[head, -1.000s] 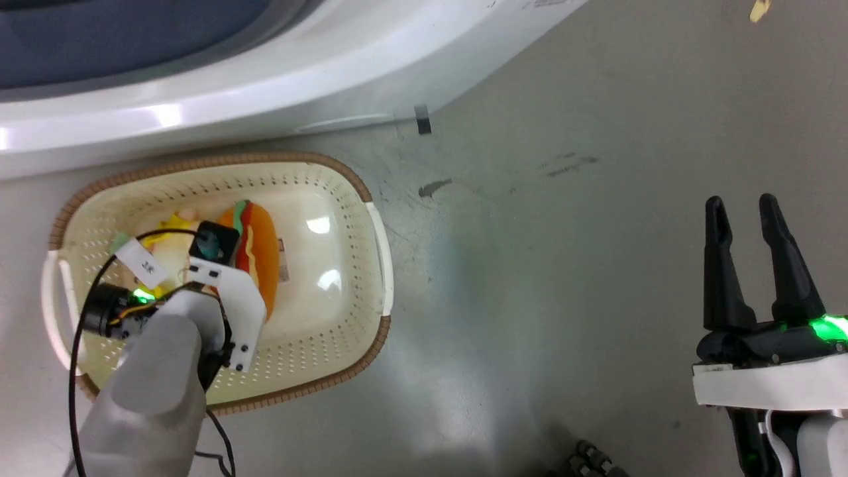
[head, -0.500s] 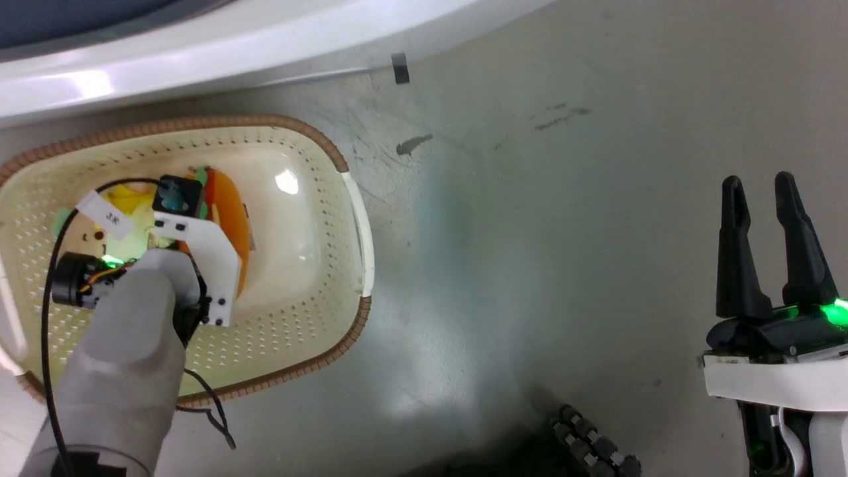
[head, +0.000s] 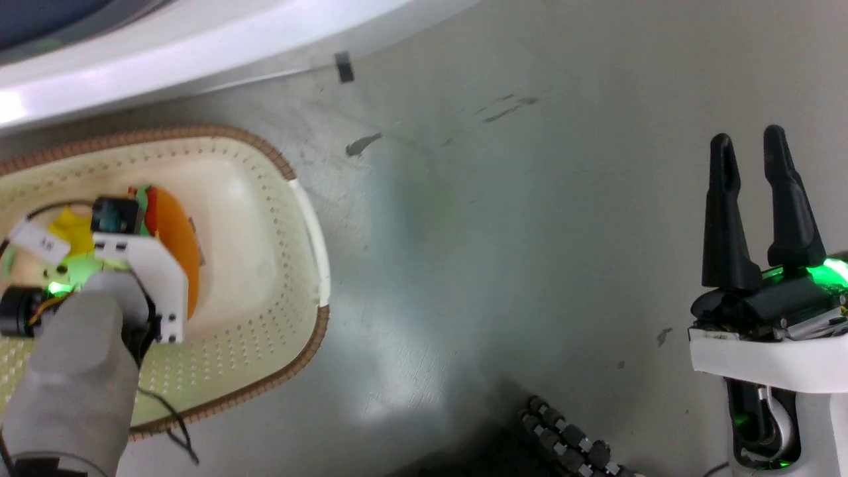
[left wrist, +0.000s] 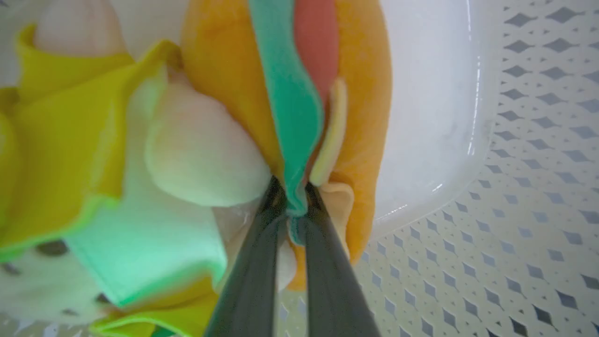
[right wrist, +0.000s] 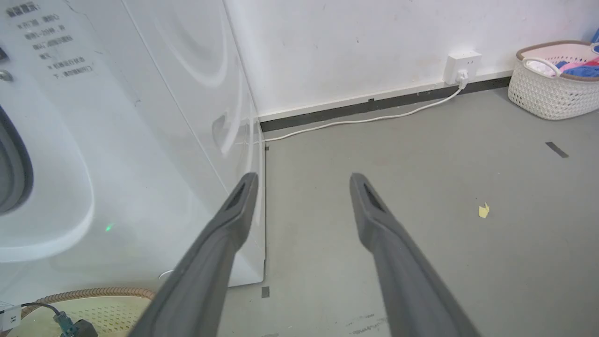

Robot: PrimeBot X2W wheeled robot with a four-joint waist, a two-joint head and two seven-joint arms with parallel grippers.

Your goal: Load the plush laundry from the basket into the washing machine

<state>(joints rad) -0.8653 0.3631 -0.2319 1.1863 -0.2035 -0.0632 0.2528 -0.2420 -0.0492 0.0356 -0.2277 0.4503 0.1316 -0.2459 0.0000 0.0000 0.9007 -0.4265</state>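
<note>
Beside the washing machine [head: 199, 46], the basket [head: 255, 331] is cradling the plush toy [left wrist: 220, 93], which is looking light, soft and squashy. The left gripper [left wrist: 294, 196] is pinching its green frill, a thin but fair handhold; the right gripper [head: 748, 136] is hanging spread.

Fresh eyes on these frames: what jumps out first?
The bright plush laundry lies in the cream basket at the head view's left, and the left gripper is shut on its green layer, seen close up in the left wrist view. At the lower right, the right gripper hangs open over grey floor. The white washing machine runs along the top edge, just beyond the basket.
</note>
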